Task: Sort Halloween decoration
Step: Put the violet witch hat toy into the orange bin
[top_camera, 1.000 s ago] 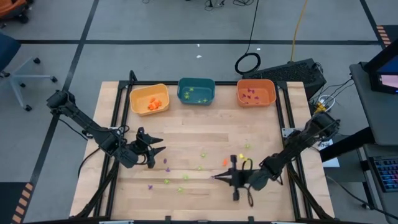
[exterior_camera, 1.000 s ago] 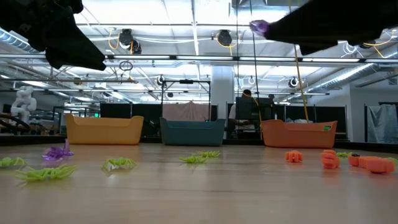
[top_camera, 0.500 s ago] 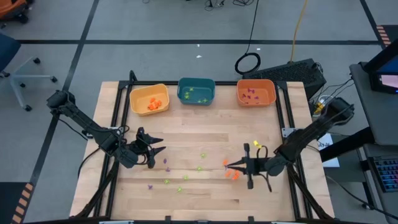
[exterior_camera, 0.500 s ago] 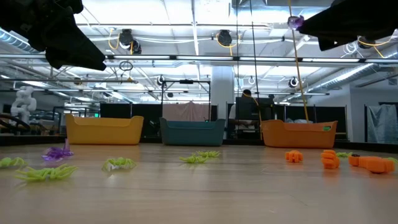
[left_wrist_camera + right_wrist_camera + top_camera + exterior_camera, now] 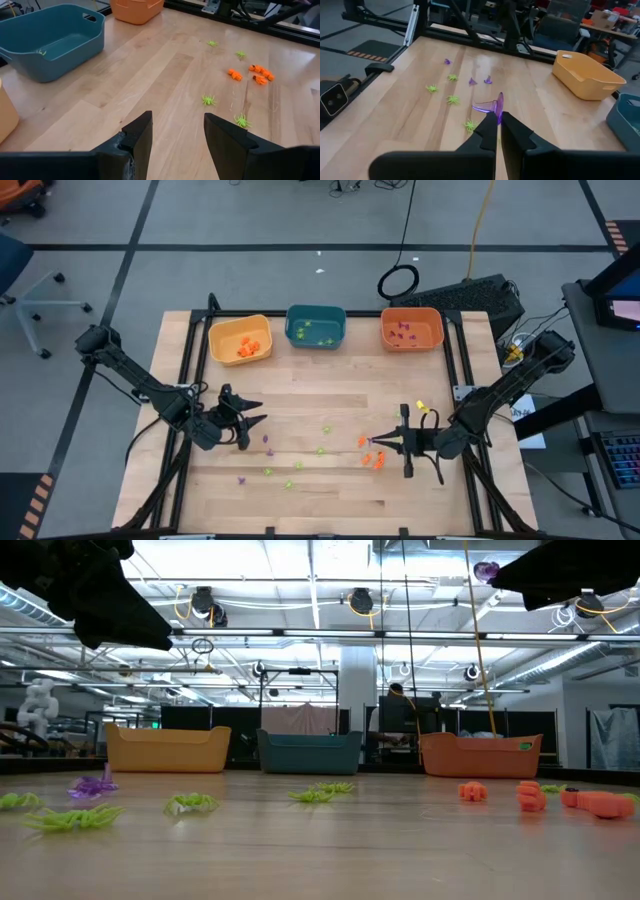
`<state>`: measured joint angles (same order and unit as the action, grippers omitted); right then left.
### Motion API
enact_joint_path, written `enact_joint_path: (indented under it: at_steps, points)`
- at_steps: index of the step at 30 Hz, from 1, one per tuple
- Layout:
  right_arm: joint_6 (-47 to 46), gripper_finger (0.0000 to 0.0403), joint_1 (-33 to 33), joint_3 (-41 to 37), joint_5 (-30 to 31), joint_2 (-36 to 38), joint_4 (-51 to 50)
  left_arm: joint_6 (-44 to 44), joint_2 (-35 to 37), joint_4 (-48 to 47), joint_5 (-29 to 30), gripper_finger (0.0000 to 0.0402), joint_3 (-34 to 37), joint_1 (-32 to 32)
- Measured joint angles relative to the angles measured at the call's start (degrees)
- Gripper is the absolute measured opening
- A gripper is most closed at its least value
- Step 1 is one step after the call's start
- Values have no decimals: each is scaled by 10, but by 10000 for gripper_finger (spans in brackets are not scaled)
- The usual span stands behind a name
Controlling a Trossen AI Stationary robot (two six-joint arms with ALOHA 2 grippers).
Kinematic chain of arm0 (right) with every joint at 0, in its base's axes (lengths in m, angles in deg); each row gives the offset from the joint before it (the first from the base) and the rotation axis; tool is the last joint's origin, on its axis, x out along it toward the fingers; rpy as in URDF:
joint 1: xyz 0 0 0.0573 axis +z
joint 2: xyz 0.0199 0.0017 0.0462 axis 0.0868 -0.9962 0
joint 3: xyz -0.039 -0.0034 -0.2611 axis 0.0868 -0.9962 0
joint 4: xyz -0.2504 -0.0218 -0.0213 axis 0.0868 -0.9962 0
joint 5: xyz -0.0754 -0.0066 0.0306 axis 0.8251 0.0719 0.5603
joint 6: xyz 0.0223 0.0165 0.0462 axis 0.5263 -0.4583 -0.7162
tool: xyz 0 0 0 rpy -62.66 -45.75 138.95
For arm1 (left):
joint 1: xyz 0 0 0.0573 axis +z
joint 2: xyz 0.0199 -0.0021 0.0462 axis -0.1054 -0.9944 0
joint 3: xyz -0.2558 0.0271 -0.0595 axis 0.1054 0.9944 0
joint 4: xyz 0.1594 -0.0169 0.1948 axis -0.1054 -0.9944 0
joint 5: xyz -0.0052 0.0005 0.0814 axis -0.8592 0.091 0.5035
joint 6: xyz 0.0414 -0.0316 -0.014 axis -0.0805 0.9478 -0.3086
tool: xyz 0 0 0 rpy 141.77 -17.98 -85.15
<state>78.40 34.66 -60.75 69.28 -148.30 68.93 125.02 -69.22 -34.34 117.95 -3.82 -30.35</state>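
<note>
The Halloween decoration lies scattered over the wooden table: green spiders [image 5: 322, 450], purple bits [image 5: 268, 442] and orange pieces [image 5: 376, 460]. My right gripper [image 5: 372, 443] hangs above the table's right half, pointing toward the left edge, shut on one purple trinket [image 5: 490, 106] that also shows high in the low view as the purple trinket [image 5: 486, 571]. My left gripper [image 5: 255, 420] hovers over the table's left side. Its fingers [image 5: 137, 137] stand open with nothing between them. My right gripper pinches the purple trinket between its two fingertips [image 5: 489, 125], by the trinket's near edge [image 5: 496, 111]. The fingers come nearly level from the table's right side. The trinket sticks out beyond the tips, lifted well clear of the table.
Three bins line the far edge: a yellow bin [image 5: 240, 340] with orange pieces, a teal bin [image 5: 316, 326] with green ones, an orange bin [image 5: 411, 329] with purple ones. Bare wood lies between the bins and the scattered trinkets.
My right gripper has gone up and toward the table's right edge, staying shut, and has carried the purple trinket with it, clear of the table. The left gripper has kept still.
</note>
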Motion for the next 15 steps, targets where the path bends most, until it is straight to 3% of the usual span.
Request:
enact_joint_path:
  at_steps: [6,15]
  points:
    - [22,0,0,0,2,-2,1,0,0,1,0,176,0,0]
    - [213,0,0,0,2,-2,1,0,0,2,0,176,0,0]
